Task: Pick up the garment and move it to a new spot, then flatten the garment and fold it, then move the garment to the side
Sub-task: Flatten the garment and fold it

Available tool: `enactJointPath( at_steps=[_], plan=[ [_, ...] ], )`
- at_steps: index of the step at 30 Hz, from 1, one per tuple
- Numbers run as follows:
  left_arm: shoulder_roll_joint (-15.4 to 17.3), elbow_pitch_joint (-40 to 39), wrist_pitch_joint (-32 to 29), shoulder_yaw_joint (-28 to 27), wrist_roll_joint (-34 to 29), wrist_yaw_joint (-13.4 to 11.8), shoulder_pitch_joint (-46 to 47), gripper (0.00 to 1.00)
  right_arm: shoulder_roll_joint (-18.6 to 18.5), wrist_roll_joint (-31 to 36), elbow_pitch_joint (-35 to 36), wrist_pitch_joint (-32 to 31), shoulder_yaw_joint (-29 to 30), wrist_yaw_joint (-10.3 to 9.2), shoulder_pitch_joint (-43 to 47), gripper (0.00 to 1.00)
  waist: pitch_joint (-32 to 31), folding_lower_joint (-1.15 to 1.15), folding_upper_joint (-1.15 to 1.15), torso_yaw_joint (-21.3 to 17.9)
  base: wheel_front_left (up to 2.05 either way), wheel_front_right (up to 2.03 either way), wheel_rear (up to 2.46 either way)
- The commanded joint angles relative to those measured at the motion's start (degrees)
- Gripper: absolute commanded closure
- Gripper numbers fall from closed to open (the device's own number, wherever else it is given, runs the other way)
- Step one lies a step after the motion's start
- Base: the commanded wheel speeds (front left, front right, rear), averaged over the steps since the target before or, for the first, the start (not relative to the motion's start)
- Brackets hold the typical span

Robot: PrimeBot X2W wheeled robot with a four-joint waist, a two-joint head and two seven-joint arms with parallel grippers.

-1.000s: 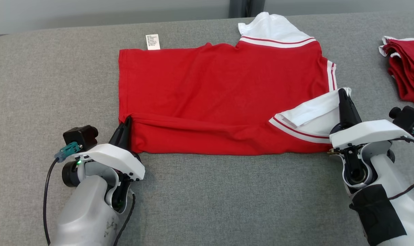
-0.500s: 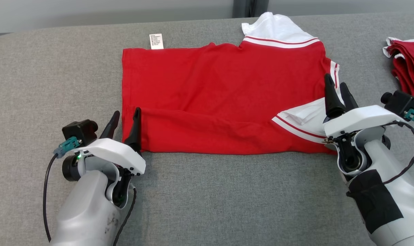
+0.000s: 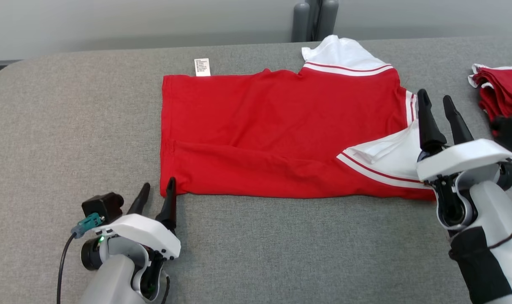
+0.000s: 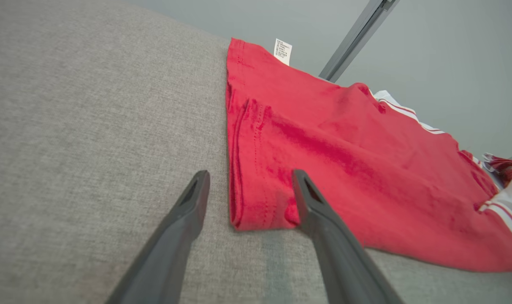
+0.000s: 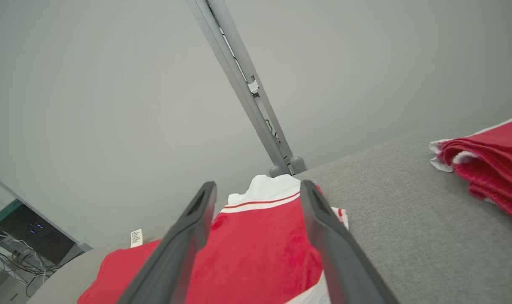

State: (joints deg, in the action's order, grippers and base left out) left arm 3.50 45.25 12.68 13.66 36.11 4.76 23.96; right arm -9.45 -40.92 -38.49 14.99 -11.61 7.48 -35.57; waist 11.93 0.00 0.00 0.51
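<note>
Grey woven-fabric table (image 3: 256, 253), far-left corner rounded. Plain pale grey wall (image 3: 133, 21) behind. Grey metal post (image 3: 315, 19) at far edge. Dark equipment (image 5: 32, 236), loose cables (image 5: 15, 259), beyond left end. Light even.

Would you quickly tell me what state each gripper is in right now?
Left gripper: open, empty, at the garment's near corner.
Right gripper: open, empty, by the white sleeve.

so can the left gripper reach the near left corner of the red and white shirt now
Probably yes: the left gripper stands open right at that corner of the red shirt, nothing between them.
</note>
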Motion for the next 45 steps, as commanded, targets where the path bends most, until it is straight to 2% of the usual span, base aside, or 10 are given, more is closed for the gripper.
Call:
enactJointPath(
  at_steps=[1, 13, 16, 21, 31, 40, 41, 42, 44, 45],
  plan=[
    [0.3, 0.1, -0.5, 0.0, 0.4, -0.3, -0.5, 0.0, 0.0, 1.1, 0.8, 0.3, 0.7, 0.02, 1.3, 0.0, -0.3, 0.0, 0.0, -0.1, 0.0, 0.0, 0.0],
    [2.0, 0.5, -8.1, -0.3, 1.6, -4.2, 0.3, 0.04, 3.5, 12.5, 10.1, 0.3, 6.3, 0.02, 11.9, 0.0, -0.5, 0.0, 0.0, -3.1, 0.0, 0.0, 0.0],
    [2.4, 1.1, -10.3, 0.4, 1.2, -4.9, 0.9, 0.44, 3.7, 14.8, 10.0, 0.3, 6.9, 0.02, 13.4, 0.0, -0.6, 0.0, 0.0, -3.8, 0.0, 0.0, 0.0],
    [2.4, 1.6, -12.8, 2.2, 0.4, -4.7, 0.7, 1.0, 4.1, 18.2, 6.6, -0.8, 10.3, 0.01, 14.9, 0.0, -0.7, 0.0, 0.0, -4.7, 0.0, 0.0, 0.0],
    [4.0, -1.3, -9.4, 2.9, -1.2, -5.3, 0.2, 1.0, 6.1, 24.8, -3.4, -4.4, 15.5, 0.02, 12.2, 0.0, -0.8, 0.0, 0.0, -3.5, 0.0, 0.0, 0.0],
    [4.4, -4.6, -8.8, 3.6, -1.2, -5.6, -1.5, 1.0, 6.4, 23.4, -11.4, -7.7, 14.5, 0.01, 9.4, 0.0, -1.2, 0.0, 0.0, -0.8, 0.0, 0.0, 0.0],
    [4.3, -5.0, -8.8, 3.7, -1.1, -5.7, -1.5, 1.0, 6.4, 22.7, -12.1, -8.2, 14.0, 0.02, 9.1, 0.2, -1.2, 0.0, 0.0, -0.6, 0.0, 0.0, 0.0],
    [4.3, -5.3, -8.7, 3.8, -1.1, -5.7, -1.6, 1.0, 6.5, 21.8, -12.7, -8.5, 13.4, 0.02, 8.8, 0.52, -1.2, 0.0, 0.0, -0.5, 0.0, 0.0, 0.0],
    [4.3, -5.8, -8.5, 3.9, -1.0, -5.7, -2.0, 1.0, 6.5, 20.2, -13.6, -8.7, 12.4, 0.02, 8.1, 0.75, -1.3, 0.0, 0.0, -0.3, 0.0, 0.0, 0.0],
    [4.3, -6.1, -8.4, 3.9, -1.0, -5.8, -2.2, 1.0, 6.5, 19.4, -13.8, -8.5, 11.9, 0.02, 7.8, 1.0, -1.3, 0.0, 0.0, -0.3, 0.0, 0.0, 0.0]
  ],
)
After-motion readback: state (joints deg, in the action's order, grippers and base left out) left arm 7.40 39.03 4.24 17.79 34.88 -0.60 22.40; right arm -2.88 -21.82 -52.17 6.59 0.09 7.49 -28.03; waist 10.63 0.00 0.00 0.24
